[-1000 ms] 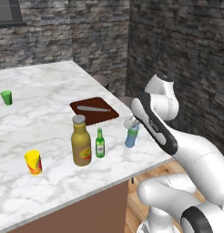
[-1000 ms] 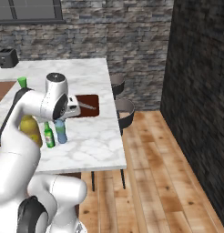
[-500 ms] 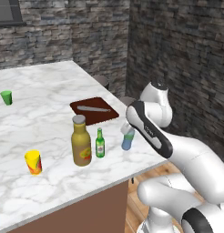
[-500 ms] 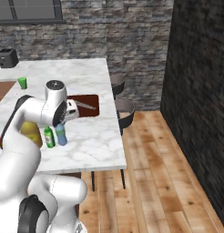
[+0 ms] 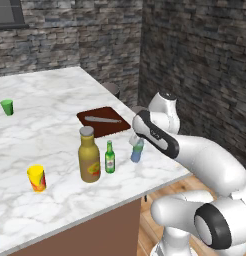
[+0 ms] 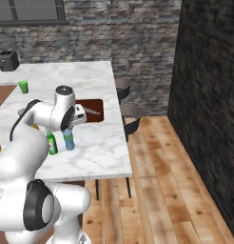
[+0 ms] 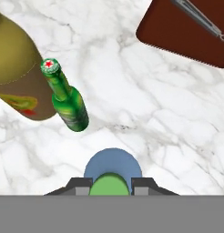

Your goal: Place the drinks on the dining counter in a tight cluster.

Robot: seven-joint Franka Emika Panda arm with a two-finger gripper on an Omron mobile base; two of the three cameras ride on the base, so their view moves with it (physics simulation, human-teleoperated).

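Observation:
My gripper [image 7: 110, 186] is shut on the small pale-blue bottle [image 7: 113, 167], holding it by its upper part. That bottle [image 5: 137, 152] stands upright near the right edge of the dining counter [image 5: 45, 130], its base at or just above the marble. A short gap to its left is the slim green bottle [image 5: 110, 159], and next to that the big mustard-amber bottle [image 5: 89, 161]. In the hand view the green bottle [image 7: 68, 102] leans against the look of the amber one [image 7: 13, 68]. From the right, the blue bottle [image 6: 69, 141] and green bottle [image 6: 52, 143] stand side by side.
A dark red cutting board [image 5: 102, 121] with metal tongs [image 7: 198, 18] lies just behind the bottles. A yellow cup [image 5: 36, 178] stands front left, a green cup [image 5: 7, 106] far left. Two stools [image 6: 131, 116] stand past the counter's right edge.
The hand has come down and shifted the pale-blue bottle a little left, closer to the green bottle. The other bottles have not moved.

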